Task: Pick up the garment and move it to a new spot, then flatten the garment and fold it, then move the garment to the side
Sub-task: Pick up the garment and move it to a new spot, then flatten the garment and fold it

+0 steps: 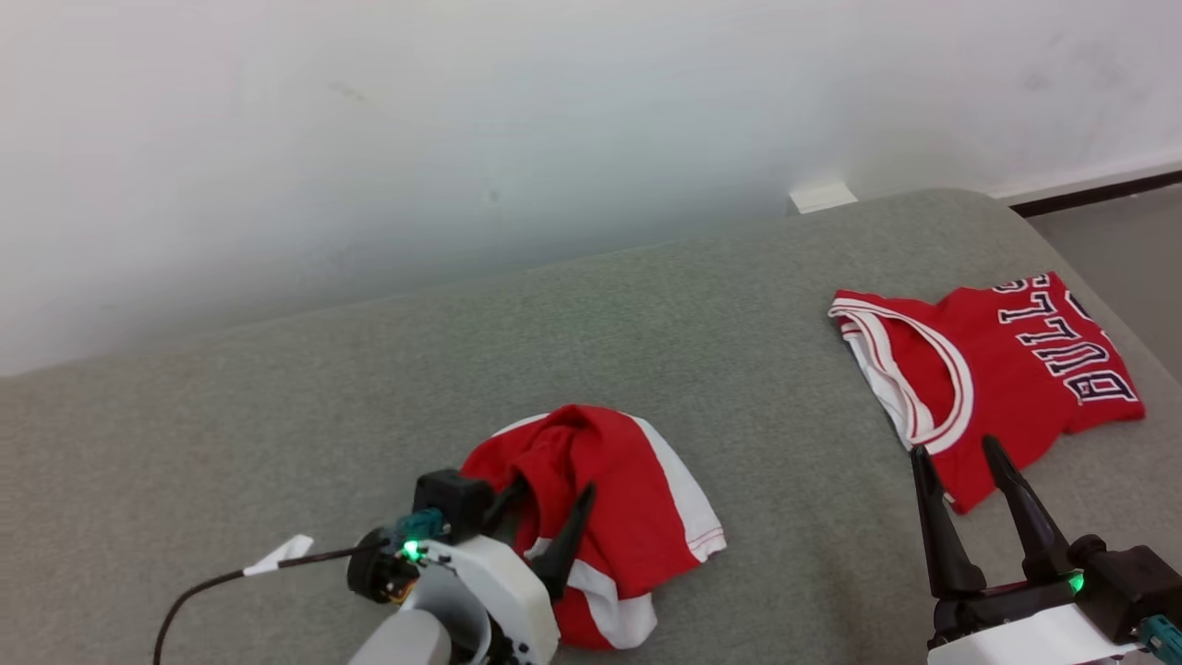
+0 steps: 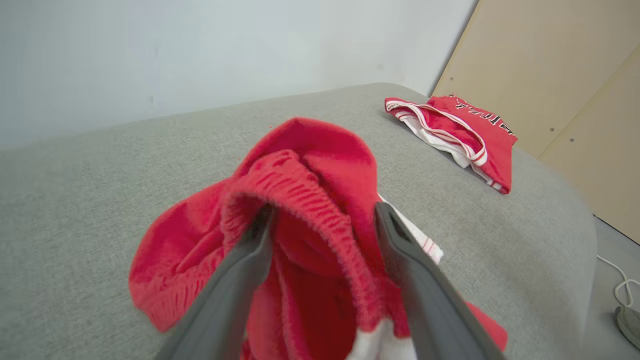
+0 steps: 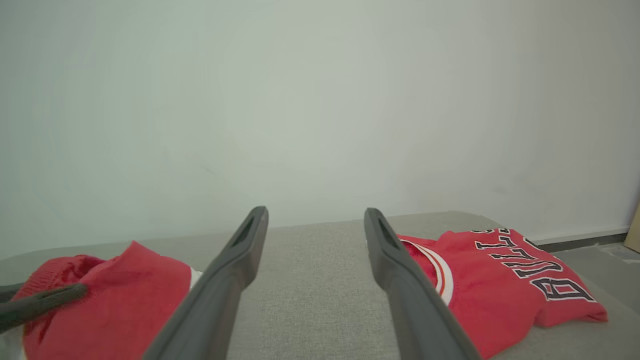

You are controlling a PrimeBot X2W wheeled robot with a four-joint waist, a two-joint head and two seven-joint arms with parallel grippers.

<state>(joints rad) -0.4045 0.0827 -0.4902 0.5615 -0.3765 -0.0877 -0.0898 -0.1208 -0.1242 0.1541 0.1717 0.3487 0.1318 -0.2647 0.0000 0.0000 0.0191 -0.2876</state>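
On grey couch (image 1: 646, 323), left end effector (image 1: 554, 487) spread astride red shorts (image 1: 637, 471), right end effector (image 1: 956, 450) parted, empty.

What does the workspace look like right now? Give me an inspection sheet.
Surface: grey padded surface, smooth.
Job's things: red shorts, crumpled, near left.
Clutter: red jersey, folded, far right, apart from the shorts.
Tools: left tool open, shorts' cloth bunched between its fingers; right tool open, empty, by the jersey's near edge.
Cables: black cable with white tag beside the left tool; white cable on the floor.
Surroundings: pale wall behind; tan panel beyond the jersey.
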